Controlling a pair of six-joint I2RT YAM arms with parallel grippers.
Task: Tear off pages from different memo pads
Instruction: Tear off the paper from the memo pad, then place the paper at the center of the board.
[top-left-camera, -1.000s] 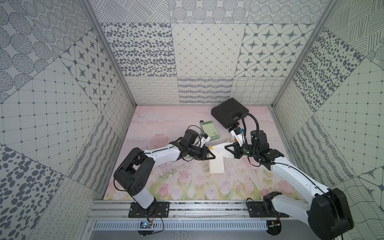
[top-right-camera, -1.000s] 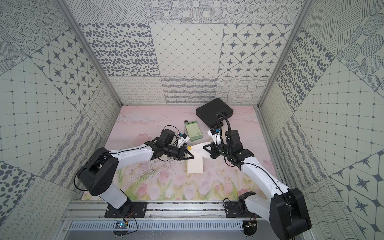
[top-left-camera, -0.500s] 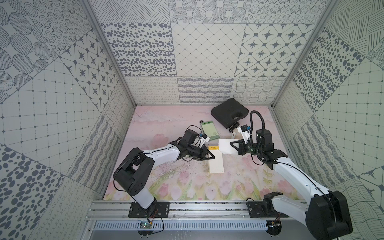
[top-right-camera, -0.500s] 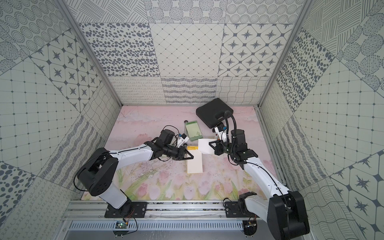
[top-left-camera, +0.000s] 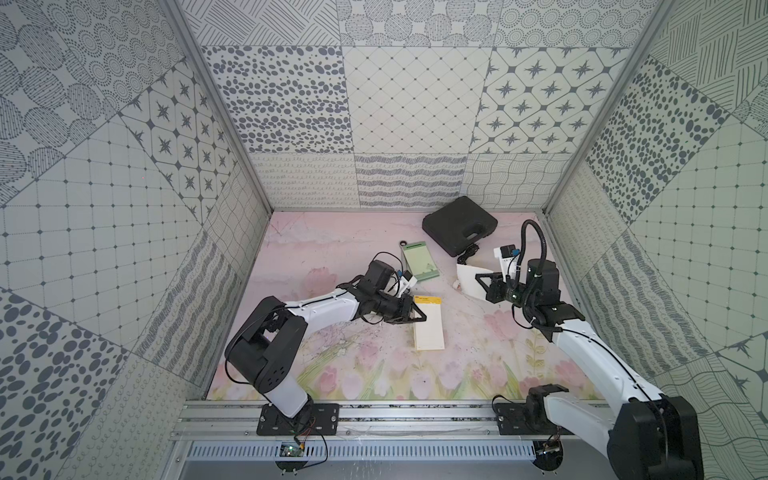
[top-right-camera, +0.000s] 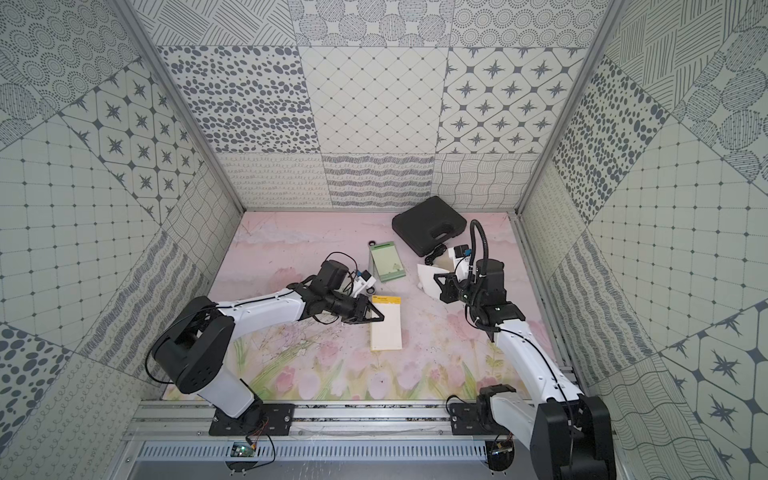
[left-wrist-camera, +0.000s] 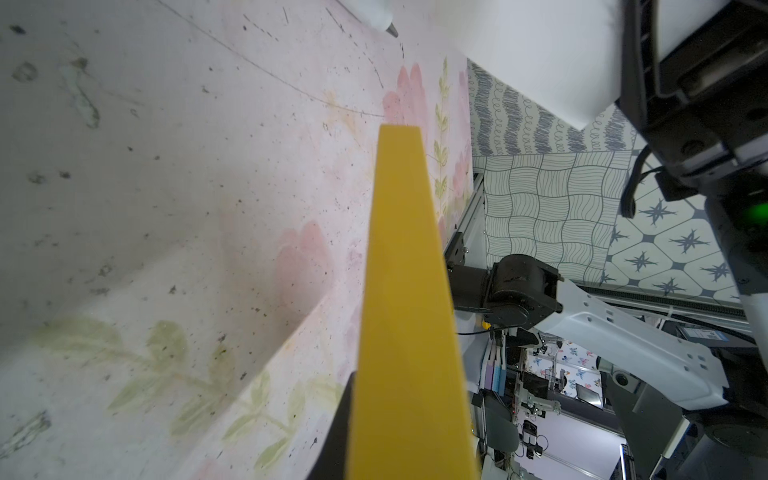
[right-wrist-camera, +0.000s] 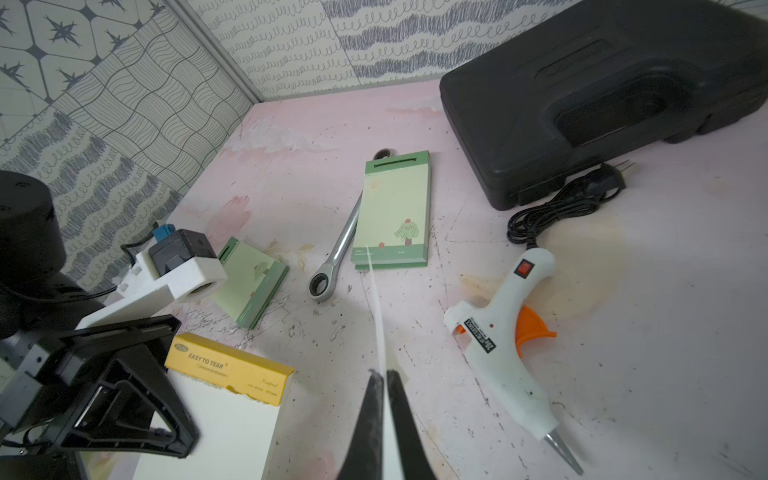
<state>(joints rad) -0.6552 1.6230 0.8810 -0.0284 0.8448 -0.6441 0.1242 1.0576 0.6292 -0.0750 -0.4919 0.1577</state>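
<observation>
Pink flower-print table (top-left-camera: 332, 249). Black hard plastic case (top-left-camera: 459, 224) sits by the far edge, toward the right corner. White plastic glue gun (right-wrist-camera: 507, 353) lies near it.

Cream-white memo pad with yellow top band (top-left-camera: 430, 328) is held up above mid-table. The left gripper (top-left-camera: 415, 319) is narrow, clamped on its band end. A cream-white loose page (top-left-camera: 466, 277) is off the pad and lifted, pinched edge-on in the closed right gripper (right-wrist-camera: 383, 378).

One pale green tree-picture pad (top-left-camera: 422, 262) lies toward the far edge. A second green pad (right-wrist-camera: 249, 282) is beside the left wrist. A steel ratchet wrench (right-wrist-camera: 338, 249) touches the first green pad.

Step, as judged: set the page down. Lay it flat on bare table, clear of gun and cord, then release; keep the pad held.

In both top views the second green pad and the gun are mostly covered. The page's tear edge is unreadable.
</observation>
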